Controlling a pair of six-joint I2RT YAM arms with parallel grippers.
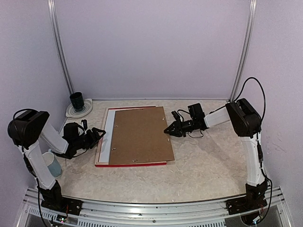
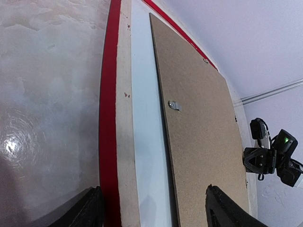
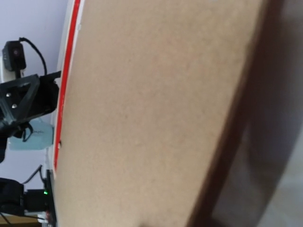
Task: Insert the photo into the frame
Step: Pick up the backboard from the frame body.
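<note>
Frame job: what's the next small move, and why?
Probably nudge the backing board a little to the left with the right gripper, which sits at the board's right edge. The board lies skewed, overhanging the right side of the frame and leaving the white mat bare on the left. The left gripper stands open at the frame's left rim.

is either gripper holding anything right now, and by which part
Left gripper is open, holding nothing. Right gripper sits at the right edge of the backing board; a grip cannot be confirmed.
</note>
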